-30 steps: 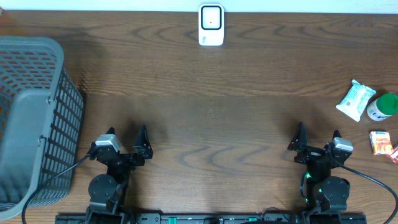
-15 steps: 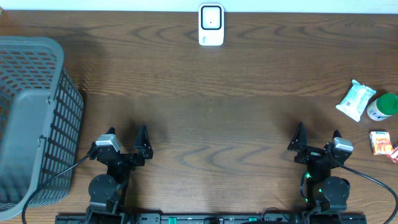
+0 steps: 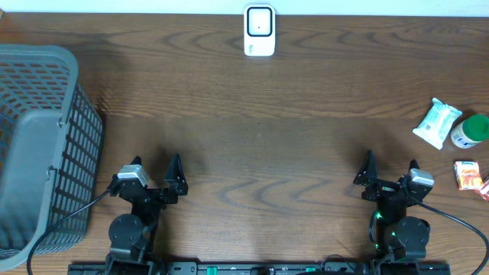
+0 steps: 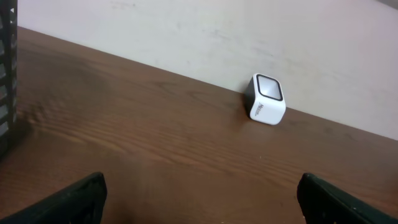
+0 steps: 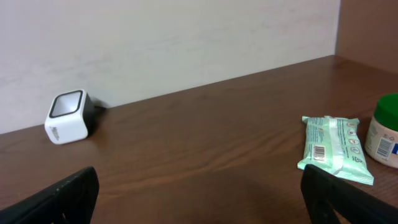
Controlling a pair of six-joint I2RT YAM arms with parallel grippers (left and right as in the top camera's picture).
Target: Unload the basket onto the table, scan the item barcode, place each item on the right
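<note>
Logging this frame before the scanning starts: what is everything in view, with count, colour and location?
scanner: one, white with a dark window, far edge of the table, middle
basket: one, grey mesh, left end of the table
wipes pack: one, white and pale green, right side, lying flat
jar: one, white with a green lid, just right of the wipes pack
small carton: one, orange-red, right edge, nearer the robot than the jar; something similar beside it is cut off by the frame
table: one, dark brown wood grain
left gripper: one, black, near edge on the left, open, holding nothing
right gripper: one, black, near edge on the right, open, holding nothing
</note>
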